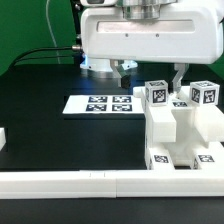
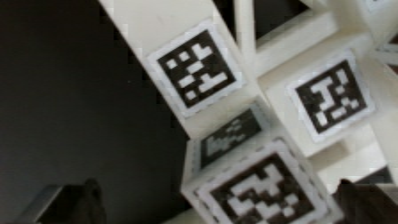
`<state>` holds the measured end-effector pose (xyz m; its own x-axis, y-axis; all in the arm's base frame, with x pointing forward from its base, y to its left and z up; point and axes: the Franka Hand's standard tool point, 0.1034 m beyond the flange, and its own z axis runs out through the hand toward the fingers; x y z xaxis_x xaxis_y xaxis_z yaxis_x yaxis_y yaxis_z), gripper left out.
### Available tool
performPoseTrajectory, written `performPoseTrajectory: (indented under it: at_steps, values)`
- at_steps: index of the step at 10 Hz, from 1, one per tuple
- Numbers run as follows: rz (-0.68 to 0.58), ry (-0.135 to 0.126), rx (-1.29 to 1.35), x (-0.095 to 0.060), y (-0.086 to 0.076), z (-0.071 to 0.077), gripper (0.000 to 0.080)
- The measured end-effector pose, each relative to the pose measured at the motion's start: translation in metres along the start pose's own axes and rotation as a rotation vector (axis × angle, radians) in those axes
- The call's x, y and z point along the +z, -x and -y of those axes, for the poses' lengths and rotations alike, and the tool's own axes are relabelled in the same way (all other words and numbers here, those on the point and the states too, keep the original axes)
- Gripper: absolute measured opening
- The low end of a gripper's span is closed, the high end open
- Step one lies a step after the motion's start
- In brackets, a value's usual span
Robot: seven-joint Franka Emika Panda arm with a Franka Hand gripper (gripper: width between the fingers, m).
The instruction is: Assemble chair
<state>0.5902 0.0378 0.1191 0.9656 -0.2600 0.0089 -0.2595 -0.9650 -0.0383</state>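
The black flat table (image 1: 40,130) is seen carrying all parts. The long white border rail (image 1: 70,181) is laid along the table's near edge. The small blocky white plastic chair (image 1: 185,135), built of tagged panels and posts, is stood against that rail at the exterior view's right. The thin flat white marker board (image 1: 100,103) with four tags is laid near the table's middle, apart from the chair. The tool (image 1: 150,75) is hung just above the chair's tagged posts, its fingers spread wide, nothing gripped. In the wrist view the chair's tagged blocks (image 2: 231,110) are seen close up.
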Motion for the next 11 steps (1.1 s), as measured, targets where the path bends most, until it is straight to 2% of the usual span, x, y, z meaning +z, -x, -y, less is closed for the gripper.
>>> performPoseTrajectory:
  at_steps: [1, 2, 3, 5, 8, 9, 11]
  values:
    - [0.001, 0.003, -0.101, 0.0015, 0.0019, 0.0046, 0.0649]
    - [0.001, 0.004, -0.093, 0.0013, 0.0010, 0.0020, 0.0526]
    - [0.001, 0.005, -0.075, 0.0014, 0.0010, 0.0017, 0.0526]
    - [0.001, 0.004, 0.020, 0.0016, 0.0013, 0.0022, 0.0280]
    - [0.002, 0.004, 0.197, 0.0018, 0.0015, 0.0024, 0.0282]
    - [0.003, 0.004, 0.369, 0.0017, 0.0007, 0.0026, 0.0282]
    - [-0.020, -0.014, 0.791, 0.0023, 0.0014, 0.0028, 0.0282]
